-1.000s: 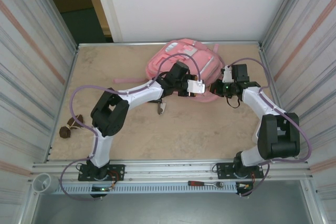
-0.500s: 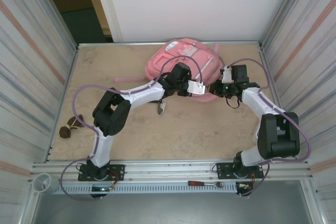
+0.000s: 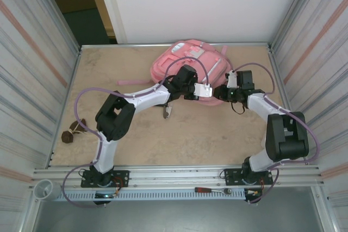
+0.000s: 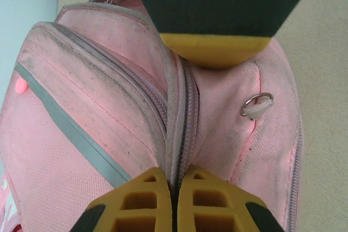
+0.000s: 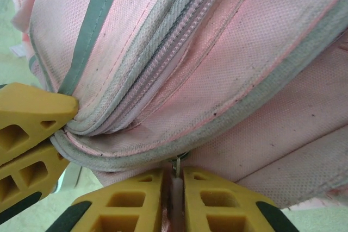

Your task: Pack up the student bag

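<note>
Beige table point(image 3: 179, 139), ribbed metal walls point(image 3: 32, 80) on both sides, white panel point(image 3: 196, 4) at the back. The pink backpack point(image 3: 187, 61) lies flat at the far middle of the table, just in front of the panel. Both arms reach in to its near edge and meet there.

Left gripper point(image 4: 174, 202): clenched, yellow tips pressed together, with the bag's zip seam point(image 4: 176, 118) running straight into the pinch. It looks to be grasping the seam fold. A grey strip point(image 4: 70, 134) runs across the pocket beside it.

Right gripper point(image 5: 174, 202): fingers almost together with a thin slit between them. A small metal ring point(image 5: 176, 162) sits at the top of the slit, against the underside of the bag's edge. Can't tell whether it is gripped or let go.

Also on the table: a brown lump point(image 3: 72, 132) at the left edge, well apart from the bag. A red-handled tool point(image 3: 209, 190) lies on the front rail.
</note>
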Controlling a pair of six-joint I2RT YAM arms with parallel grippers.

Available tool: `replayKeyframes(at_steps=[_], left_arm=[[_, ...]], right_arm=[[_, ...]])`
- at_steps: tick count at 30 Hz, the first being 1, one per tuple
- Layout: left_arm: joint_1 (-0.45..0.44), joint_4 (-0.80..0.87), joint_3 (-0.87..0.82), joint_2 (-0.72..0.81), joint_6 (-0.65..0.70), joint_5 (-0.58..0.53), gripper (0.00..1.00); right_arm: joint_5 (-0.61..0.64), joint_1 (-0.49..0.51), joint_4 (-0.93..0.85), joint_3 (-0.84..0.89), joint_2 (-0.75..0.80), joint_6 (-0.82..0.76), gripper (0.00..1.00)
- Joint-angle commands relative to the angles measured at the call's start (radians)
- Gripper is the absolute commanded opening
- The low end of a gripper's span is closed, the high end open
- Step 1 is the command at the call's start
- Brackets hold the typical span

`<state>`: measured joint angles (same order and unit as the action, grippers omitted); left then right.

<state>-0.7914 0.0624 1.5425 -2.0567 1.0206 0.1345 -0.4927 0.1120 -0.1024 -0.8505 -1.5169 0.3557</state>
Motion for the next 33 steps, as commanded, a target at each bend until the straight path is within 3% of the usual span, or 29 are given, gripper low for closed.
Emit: replayKeyframes(at_steps=[1,6,10,19,26,28,31,33], left_arm=[[0.009,-0.027,-0.004,0.052,-0.048,0.019,0.0],[0.011,-0.028,-0.004,0.052,-0.049,0.016,0.0],[0.027,-0.03,-0.017,0.061,-0.05,0.026,0.0],[0.109,-0.066,-0.107,0.113,0.004,0.051,0.0],[0.177,-0.093,-0.148,0.123,-0.012,0.024,0.0],[0.181,-0.096,-0.162,0.136,-0.024,0.012,0.1],[0.178,-0.079,-0.185,0.184,-0.082,0.044,0.43],[0.173,-0.068,-0.207,0.234,-0.142,0.086,0.57]], right_arm=[[0.02,0.017,0.039,0.025,-0.018,-0.003,0.17],[0.056,0.021,0.056,0.039,-0.011,0.0,0.15],[0.114,0.016,0.042,0.043,0.009,-0.004,0.01],[0.355,-0.032,-0.101,0.014,0.067,-0.001,0.0],[0.272,0.011,-0.059,-0.003,0.098,0.005,0.0],[0.239,0.033,-0.038,-0.001,0.124,0.012,0.0],[0.206,0.071,-0.015,-0.002,0.172,0.034,0.0],[0.195,0.101,-0.005,-0.009,0.202,0.049,0.0]])
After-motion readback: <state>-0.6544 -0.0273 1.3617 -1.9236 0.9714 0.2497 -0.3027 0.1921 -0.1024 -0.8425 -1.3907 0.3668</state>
